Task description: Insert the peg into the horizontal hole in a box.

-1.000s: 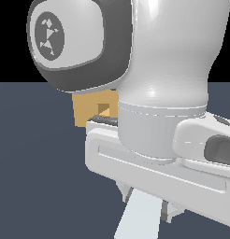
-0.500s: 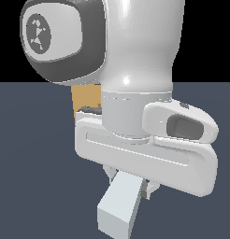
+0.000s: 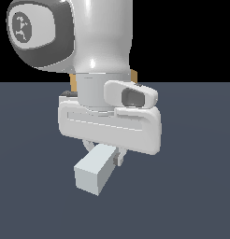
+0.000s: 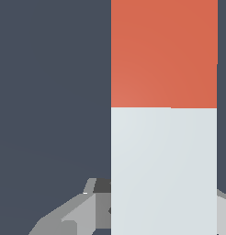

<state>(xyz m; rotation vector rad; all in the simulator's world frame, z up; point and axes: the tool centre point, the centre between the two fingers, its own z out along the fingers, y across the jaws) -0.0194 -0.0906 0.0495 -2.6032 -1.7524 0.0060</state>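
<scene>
One peg (image 3: 94, 173) is pinched in the gripper (image 3: 104, 151) and carried clear of the floor, its pale end jutting toward the exterior view's camera and its orange end showing only in the wrist view. The box (image 3: 133, 75) sits behind the arm, just slivers of tan visible and the hole hidden — so I'd judge this the carrying step, with lining the orange tip up to the hole next. No writing can be read anywhere.
</scene>
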